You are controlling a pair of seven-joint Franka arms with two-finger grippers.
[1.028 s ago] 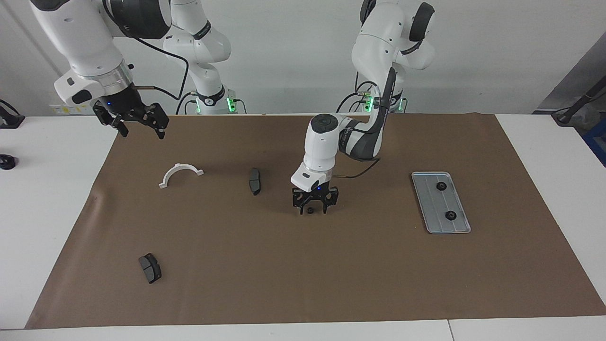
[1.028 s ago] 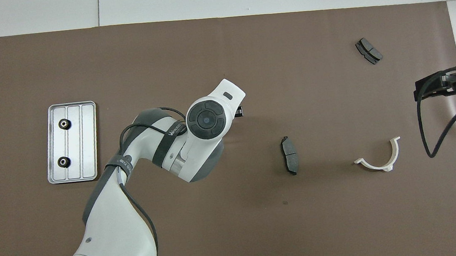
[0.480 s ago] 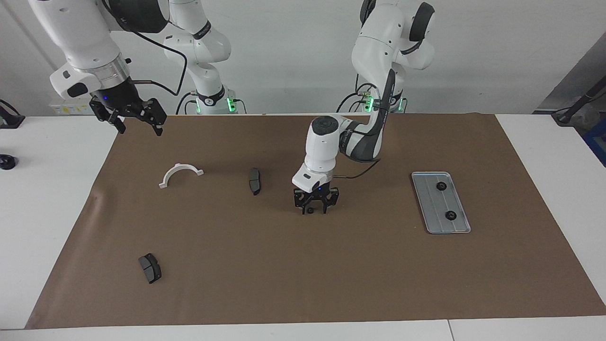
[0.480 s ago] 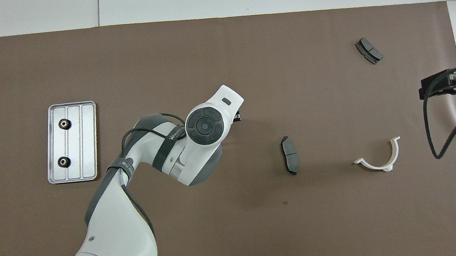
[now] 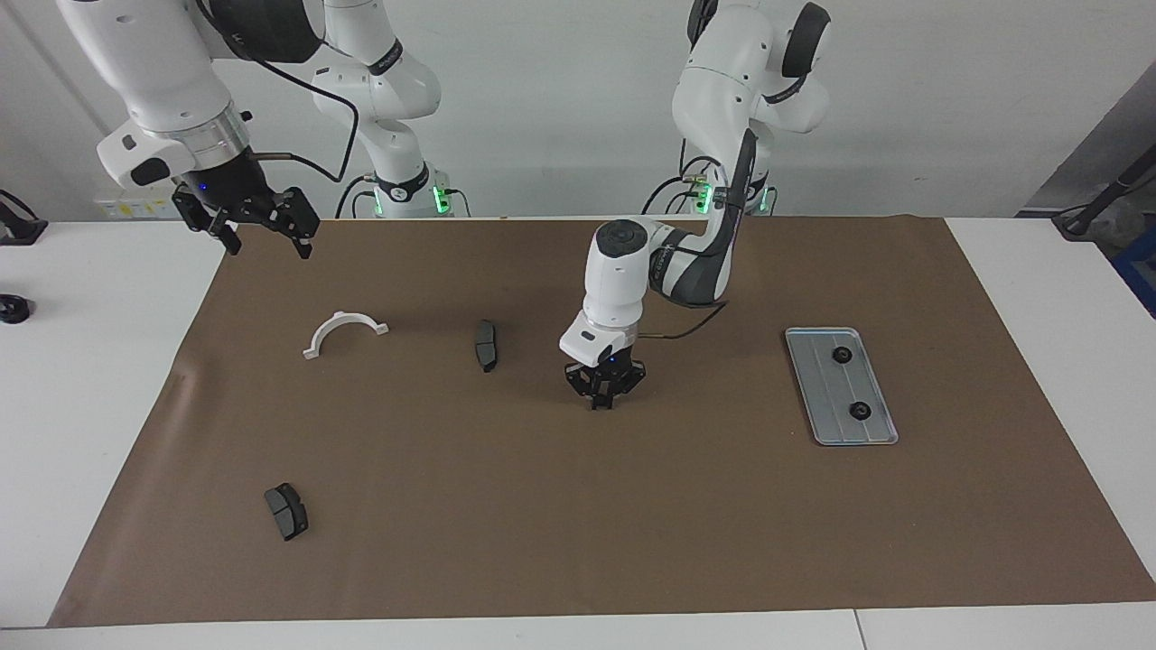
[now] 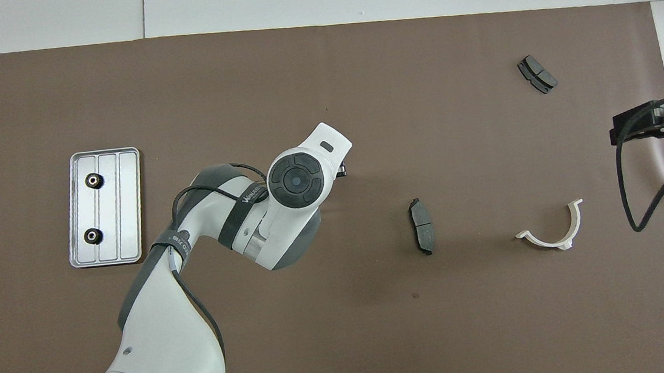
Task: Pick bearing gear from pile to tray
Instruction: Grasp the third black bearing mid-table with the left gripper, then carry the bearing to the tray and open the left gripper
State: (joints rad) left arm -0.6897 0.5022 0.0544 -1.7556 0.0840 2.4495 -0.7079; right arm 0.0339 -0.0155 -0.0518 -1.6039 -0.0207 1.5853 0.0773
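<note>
The left gripper (image 5: 601,403), closed on a gear, stands low at mid-mat. Two small black round gears (image 5: 843,355) (image 5: 861,412) lie in the ridged silver tray (image 5: 817,397) toward the left arm's end of the tabletop (image 5: 1039,298). The right gripper (image 5: 264,238) waits raised, jaws spread.

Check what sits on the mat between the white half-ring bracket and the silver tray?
In the facing view, between the white half-ring bracket and the silver ridged metal tray: a dark grey brake pad, then the left end effector down at the brown mat.
</note>
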